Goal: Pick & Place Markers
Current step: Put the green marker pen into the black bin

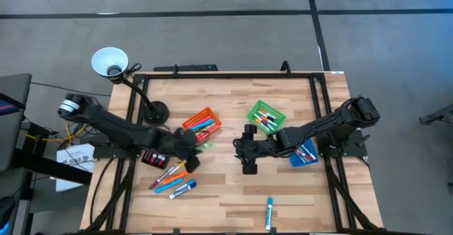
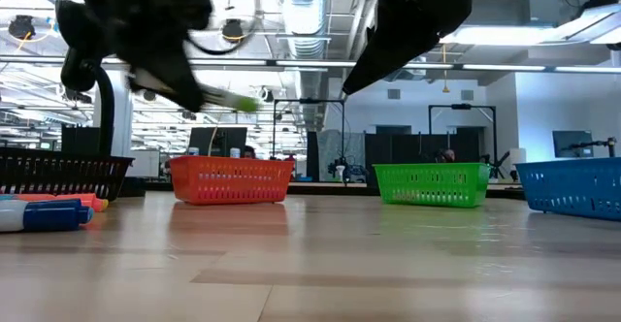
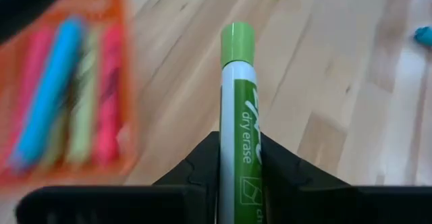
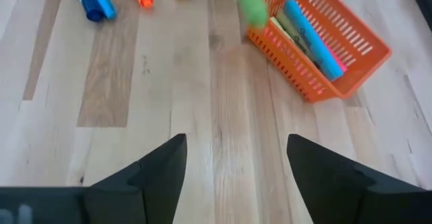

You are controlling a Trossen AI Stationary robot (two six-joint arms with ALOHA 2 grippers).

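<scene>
A green-capped dry-erase marker (image 3: 237, 102) sits in my left gripper (image 3: 237, 146), which is shut on it above the table, just near of the orange bin (image 1: 202, 124). In the low view the marker (image 2: 231, 99) shows in the air. The orange bin (image 3: 67, 89) holds pink, blue and yellow-green markers. My right gripper (image 4: 236, 163) hangs open over bare wood at mid-table (image 1: 248, 157), touching nothing. Several loose markers (image 1: 173, 178) lie on the table's near left part, and one blue marker (image 1: 270, 212) lies by the near edge. My left gripper pinches the marker's white barrel (image 3: 237, 158) between its two fingers (image 3: 202, 166). The marker lies along the fingers, its green cap (image 3: 237, 38) sticking out past the fingertips. It is lifted clear of the table and slants a little downward at the cap end (image 2: 245, 101).
A green bin (image 1: 267, 116) with markers stands at centre right, a blue bin (image 1: 304, 153) under my right arm, a black bin (image 1: 152, 157) under my left arm. A lamp (image 1: 110, 61) stands at the far left corner. Bare wood lies between the two grippers.
</scene>
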